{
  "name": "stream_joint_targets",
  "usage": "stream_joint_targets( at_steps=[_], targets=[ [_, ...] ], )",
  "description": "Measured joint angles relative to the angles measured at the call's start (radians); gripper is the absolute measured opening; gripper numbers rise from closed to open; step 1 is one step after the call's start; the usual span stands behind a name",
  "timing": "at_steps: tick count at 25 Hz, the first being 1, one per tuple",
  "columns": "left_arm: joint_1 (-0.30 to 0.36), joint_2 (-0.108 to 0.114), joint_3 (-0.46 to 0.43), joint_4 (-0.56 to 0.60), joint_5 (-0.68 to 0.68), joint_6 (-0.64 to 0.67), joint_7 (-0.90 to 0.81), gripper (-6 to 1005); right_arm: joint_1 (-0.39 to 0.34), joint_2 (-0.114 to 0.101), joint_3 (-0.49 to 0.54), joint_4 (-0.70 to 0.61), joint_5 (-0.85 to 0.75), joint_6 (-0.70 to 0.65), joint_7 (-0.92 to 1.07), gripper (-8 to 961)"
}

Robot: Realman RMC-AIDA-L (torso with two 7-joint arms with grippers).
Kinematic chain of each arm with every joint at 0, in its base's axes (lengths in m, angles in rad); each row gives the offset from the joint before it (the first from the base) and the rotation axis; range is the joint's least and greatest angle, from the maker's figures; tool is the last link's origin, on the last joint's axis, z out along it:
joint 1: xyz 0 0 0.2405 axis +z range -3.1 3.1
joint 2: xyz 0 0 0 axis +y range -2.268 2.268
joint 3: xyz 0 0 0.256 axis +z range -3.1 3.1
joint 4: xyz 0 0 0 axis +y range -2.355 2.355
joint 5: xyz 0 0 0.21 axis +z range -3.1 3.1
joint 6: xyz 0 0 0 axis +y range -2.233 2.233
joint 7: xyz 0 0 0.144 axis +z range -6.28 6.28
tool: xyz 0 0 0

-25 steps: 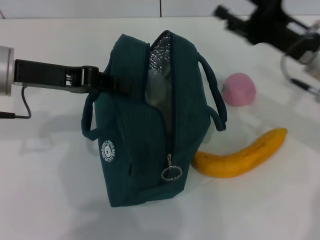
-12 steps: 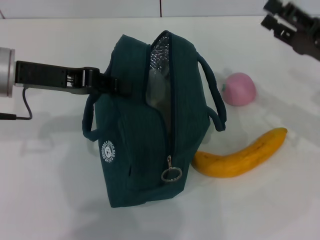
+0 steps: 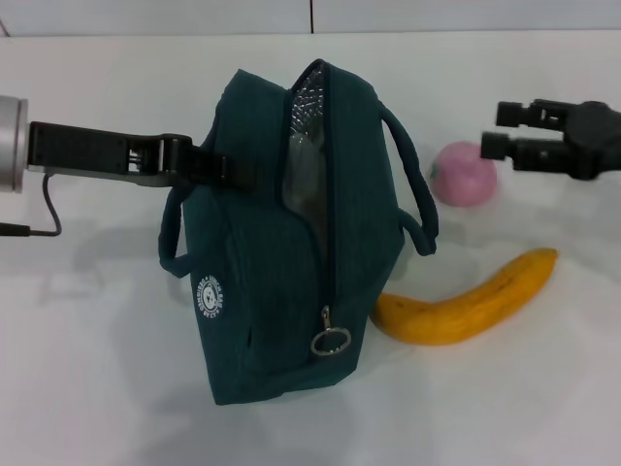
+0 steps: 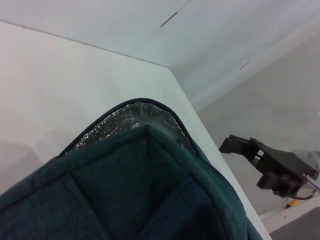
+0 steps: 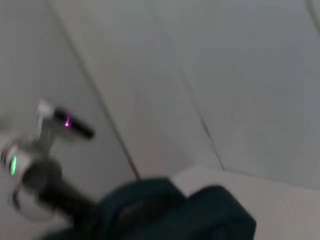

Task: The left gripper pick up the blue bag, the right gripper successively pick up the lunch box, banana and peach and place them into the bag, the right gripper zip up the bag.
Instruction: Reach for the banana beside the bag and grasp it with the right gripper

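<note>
A plain white worktop (image 3: 107, 388) lies before me, with a pale wall behind it. On it stands the large dark teal-blue fabric bag (image 3: 281, 243), upright and leaning a little, its zip open along the top so the silver foil lining (image 3: 309, 97) shows. A ring zip pull (image 3: 330, 342) hangs low at the near end, and a small round white logo (image 3: 209, 296) sits on the side facing my left. My left hand (image 3: 218, 170), black on a black arm with a silver cuff, reaches in from the left and is clenched on the upper left side of the bag, by its rope-like handle (image 3: 173, 233). In my left wrist view the bag's rim and foil fill the foreground.

Just beside the bag's right side lies the curved yellow-orange banana (image 3: 471, 301), its near end close to the bag's base. Beyond it rests the small round pink peach (image 3: 464, 175), apart from the banana. My right hand (image 3: 495, 131) hangs in the air above the peach, released, its two fingers apart and pointing toward the bag, touching nothing.
</note>
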State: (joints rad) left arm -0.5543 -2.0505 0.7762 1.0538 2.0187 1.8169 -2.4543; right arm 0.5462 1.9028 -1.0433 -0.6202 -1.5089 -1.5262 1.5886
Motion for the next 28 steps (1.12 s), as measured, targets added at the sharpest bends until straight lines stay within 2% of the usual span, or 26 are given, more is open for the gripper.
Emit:
stream_joint_targets(
  at_steps=[3,5,9,12,15,19,23,28],
  targets=[
    [-0.003,0.0,0.0,0.0,0.0,0.0,0.0,38,-0.004,-0.011,0.0,-0.123,-0.131,-0.007,-0.011,781],
    [-0.005,0.0,0.0,0.0,0.0,0.0,0.0,38,0.021,-0.021,0.002,-0.187,-0.224,-0.022,0.007,780],
    [-0.006,-0.001,0.0,0.0,-0.012,-0.001,0.0,38,0.126,-0.051,0.0,-0.243,-0.367,-0.104,0.084,774],
    [-0.003,-0.003,0.0,-0.001,-0.02,-0.002,0.0,38,0.212,-0.054,-0.004,-0.282,-0.5,-0.159,0.133,766],
    [0.0,-0.003,0.0,-0.001,-0.025,-0.009,0.0,38,0.279,-0.027,-0.015,-0.33,-0.625,-0.207,0.168,766],
    [0.001,-0.004,0.0,-0.001,-0.026,-0.017,0.0,38,0.366,0.023,-0.081,-0.347,-0.788,-0.255,0.199,766],
    [0.001,-0.005,-0.002,-0.002,-0.034,-0.021,0.0,38,0.405,0.07,-0.124,-0.358,-0.909,-0.286,0.206,766],
    [0.004,-0.005,-0.013,-0.011,-0.048,-0.025,0.014,38,0.418,0.097,-0.198,-0.381,-0.966,-0.296,0.211,766]
  ],
)
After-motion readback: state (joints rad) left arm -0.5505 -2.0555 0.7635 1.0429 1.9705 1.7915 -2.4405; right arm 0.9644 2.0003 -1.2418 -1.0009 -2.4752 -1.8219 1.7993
